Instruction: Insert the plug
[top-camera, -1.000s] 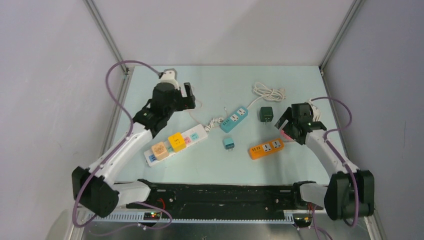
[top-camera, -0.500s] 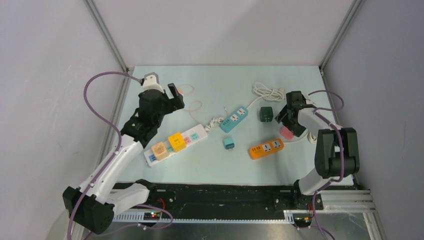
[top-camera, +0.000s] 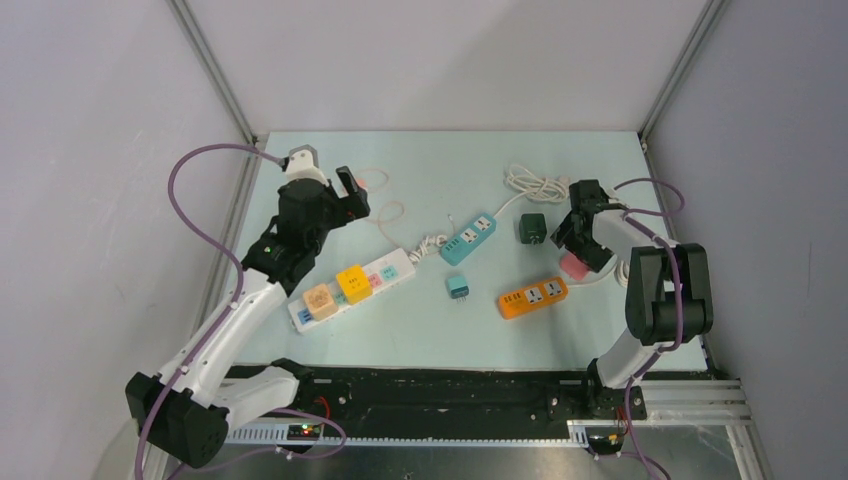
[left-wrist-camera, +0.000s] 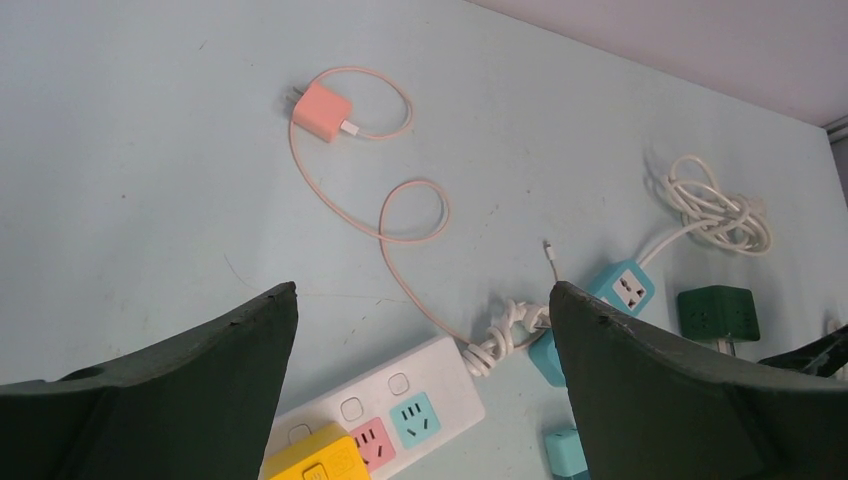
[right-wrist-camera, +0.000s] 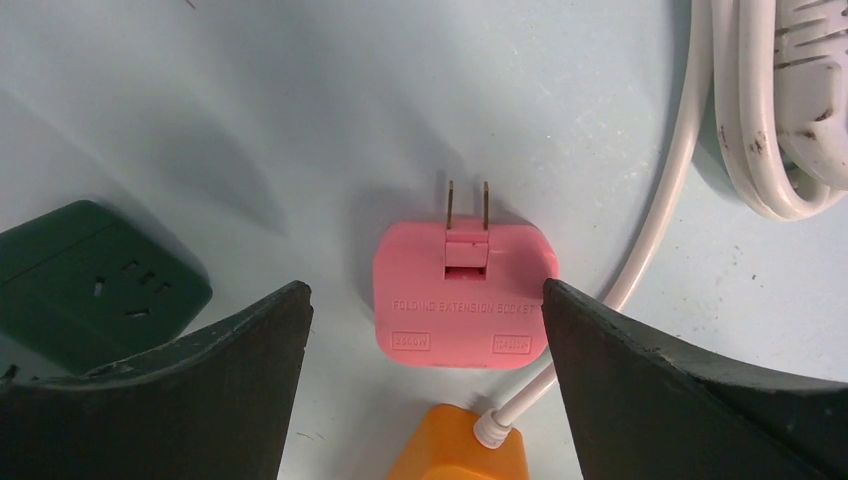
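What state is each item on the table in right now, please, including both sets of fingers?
Pink folding adapter, lying flat, prongs folded out.
Right gripper, fingers open either side of the adapter, not touching it.
Left gripper, fingers open, holding nothing.
White power strip, yellow cube and orange cube plugged in.
Teal power strip, sockets empty.
Orange power strip, sockets empty.
Pink charger, unplugged, lying loose.
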